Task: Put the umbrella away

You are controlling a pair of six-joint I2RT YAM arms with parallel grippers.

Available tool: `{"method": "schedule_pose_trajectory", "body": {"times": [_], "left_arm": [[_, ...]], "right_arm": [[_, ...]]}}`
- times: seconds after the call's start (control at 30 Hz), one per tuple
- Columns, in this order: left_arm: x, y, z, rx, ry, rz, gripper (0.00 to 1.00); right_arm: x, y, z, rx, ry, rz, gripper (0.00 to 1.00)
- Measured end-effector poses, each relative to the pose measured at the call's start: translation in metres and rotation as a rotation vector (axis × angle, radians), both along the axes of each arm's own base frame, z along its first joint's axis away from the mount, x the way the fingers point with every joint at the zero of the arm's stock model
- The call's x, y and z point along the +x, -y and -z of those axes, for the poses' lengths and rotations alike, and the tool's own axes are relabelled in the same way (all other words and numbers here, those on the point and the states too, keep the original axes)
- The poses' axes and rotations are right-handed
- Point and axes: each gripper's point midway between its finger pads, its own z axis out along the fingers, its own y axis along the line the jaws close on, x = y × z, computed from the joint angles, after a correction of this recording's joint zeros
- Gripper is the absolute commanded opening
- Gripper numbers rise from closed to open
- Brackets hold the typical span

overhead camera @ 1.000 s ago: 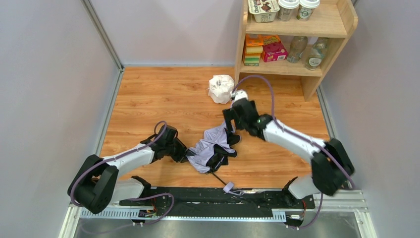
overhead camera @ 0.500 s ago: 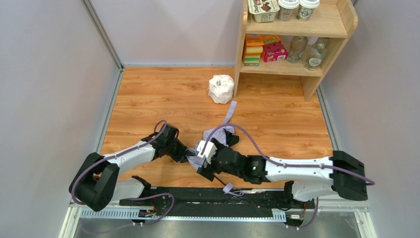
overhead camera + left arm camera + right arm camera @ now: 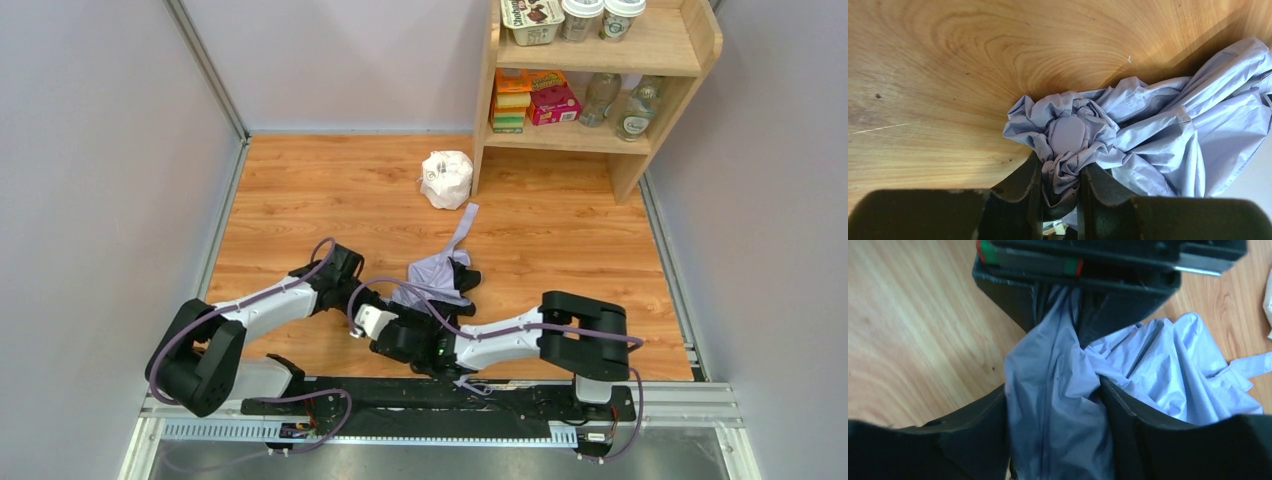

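Observation:
The umbrella (image 3: 436, 270) lies collapsed on the wooden floor, its lavender canopy crumpled, with a thin strap (image 3: 463, 222) trailing toward the back. Its small lavender handle (image 3: 462, 378) rests by the near rail. My left gripper (image 3: 367, 301) is shut on the bunched canopy top just below the round lavender cap (image 3: 1067, 134); in the left wrist view the gripper (image 3: 1060, 172) pinches the cloth tightly. My right gripper (image 3: 386, 315) faces it from the right. In the right wrist view the right gripper (image 3: 1053, 390) is closing on a thick fold of canopy (image 3: 1168, 365), the cloth touching both fingers.
A white plastic-wrapped lump (image 3: 446, 178) sits by the foot of the wooden shelf (image 3: 690, 55) at the back right, which holds boxes, bottles and cups. Grey walls close in both sides. A black rail (image 3: 400, 400) runs along the near edge.
The right arm swung from the far side near the lump down to the near left. Its jaws narrowed around the canopy beside the left gripper. The left gripper kept its hold.

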Motion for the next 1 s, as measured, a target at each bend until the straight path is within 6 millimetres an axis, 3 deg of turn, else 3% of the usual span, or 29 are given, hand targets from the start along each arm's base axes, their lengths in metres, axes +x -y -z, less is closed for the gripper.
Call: {"method": "schedule_pose_trajectory", "body": {"times": [0.2,0.33,0.5,0.63,0.7,0.8,0.9,1.0], "left_arm": [[0.005,-0.006,-0.001,0.024,0.005,-0.063,0.00],[0.007,-0.008,-0.002,0.011,0.029,-0.111,0.04],[0.013,-0.019,-0.011,-0.001,0.124,-0.173,0.74],[0.024,-0.037,-0.029,0.019,0.256,-0.186,0.75],[0.034,-0.049,-0.048,0.014,0.376,-0.203,0.75],[0.042,-0.067,-0.077,0.000,0.554,-0.244,0.75],[0.043,-0.072,-0.097,-0.033,0.666,-0.259,0.76],[0.040,-0.064,-0.091,-0.068,0.645,-0.237,0.76]], "right_arm": [[0.005,-0.011,0.011,0.036,0.007,0.120,0.00],[0.006,-0.010,0.012,0.092,-0.008,0.134,0.00],[0.013,-0.016,0.007,0.243,-0.156,0.057,0.00],[0.036,-0.012,0.001,0.380,-0.308,0.014,0.00],[0.048,-0.010,-0.002,0.435,-0.379,-0.007,0.00],[0.054,-0.011,-0.002,0.486,-0.485,-0.053,0.00],[0.062,-0.015,-0.002,0.549,-0.602,-0.097,0.00],[0.063,-0.016,0.001,0.597,-0.729,-0.118,0.00]]}}
